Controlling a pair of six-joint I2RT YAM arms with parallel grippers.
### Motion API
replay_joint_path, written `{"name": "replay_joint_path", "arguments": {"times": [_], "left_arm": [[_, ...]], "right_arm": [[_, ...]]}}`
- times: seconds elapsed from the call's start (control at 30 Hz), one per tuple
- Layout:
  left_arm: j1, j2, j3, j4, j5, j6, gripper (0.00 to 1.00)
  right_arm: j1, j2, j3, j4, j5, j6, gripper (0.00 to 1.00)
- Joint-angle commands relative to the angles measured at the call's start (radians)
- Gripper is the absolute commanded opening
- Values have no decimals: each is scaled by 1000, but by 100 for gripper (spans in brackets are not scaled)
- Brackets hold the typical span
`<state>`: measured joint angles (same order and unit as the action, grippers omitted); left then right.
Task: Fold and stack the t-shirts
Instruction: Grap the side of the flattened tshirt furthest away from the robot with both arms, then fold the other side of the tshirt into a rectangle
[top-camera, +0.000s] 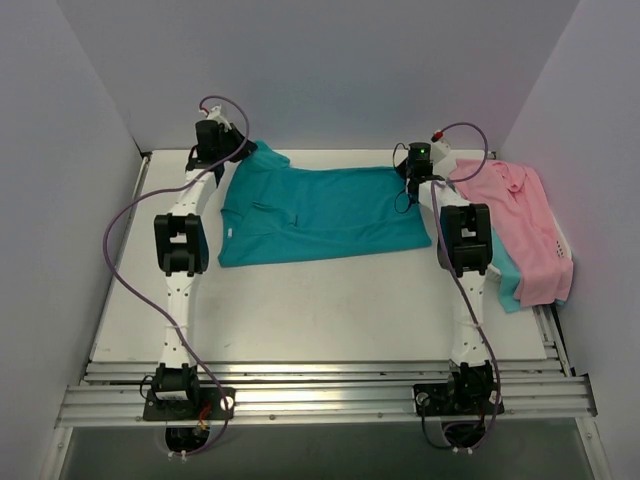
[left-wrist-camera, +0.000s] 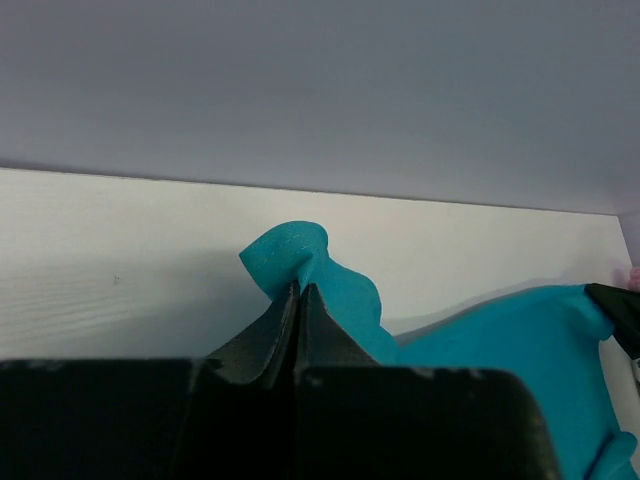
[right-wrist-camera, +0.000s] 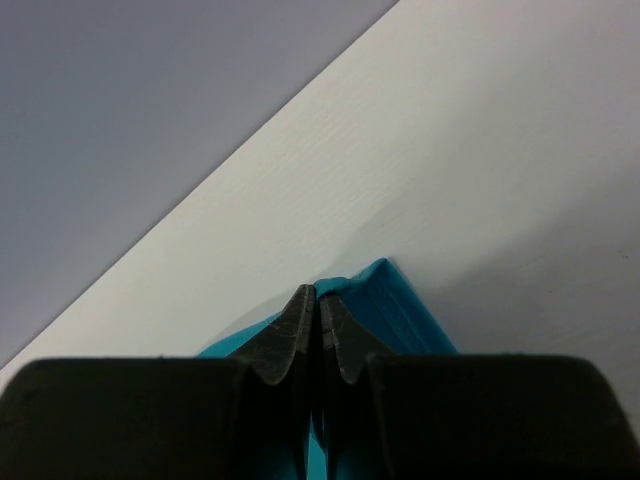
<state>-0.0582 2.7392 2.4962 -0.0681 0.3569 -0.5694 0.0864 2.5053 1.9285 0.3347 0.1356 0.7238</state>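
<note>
teal t-shirt (top-camera: 320, 212) spread on tabletop (top-camera: 300, 310); left pincer (left-wrist-camera: 301, 289) clamped on its far-left corner, right pincer (right-wrist-camera: 316, 293) clamped on far-right corner; pink shirt (top-camera: 525, 225) at right.

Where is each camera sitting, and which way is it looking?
Top camera: above and behind the arms, looking down on the table, the spread teal t-shirt and the pink shirt; both whole arms show.
Left wrist camera: on the left wrist, facing the back wall past the left gripper, shut on a bunched corner of the teal t-shirt.
Right wrist camera: on the right wrist, looking along the right gripper, shut on another edge of that shirt.
Shared: both wrist views show the teal t-shirt and the white table.
</note>
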Motion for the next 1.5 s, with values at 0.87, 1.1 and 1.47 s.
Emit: {"name": "replay_joint_path", "arguments": {"times": [0.87, 1.1, 1.47], "left_arm": [[-71, -699, -977, 313, -94, 328, 2], [-132, -840, -1223, 327, -197, 404, 2], [-157, -840, -1185, 27, -337, 345, 84]], "right_arm": [[-20, -506, -586, 182, -73, -46, 0], [-22, -565, -746, 181, -34, -15, 0], [-22, -608, -796, -26, 127, 74, 98]]}}
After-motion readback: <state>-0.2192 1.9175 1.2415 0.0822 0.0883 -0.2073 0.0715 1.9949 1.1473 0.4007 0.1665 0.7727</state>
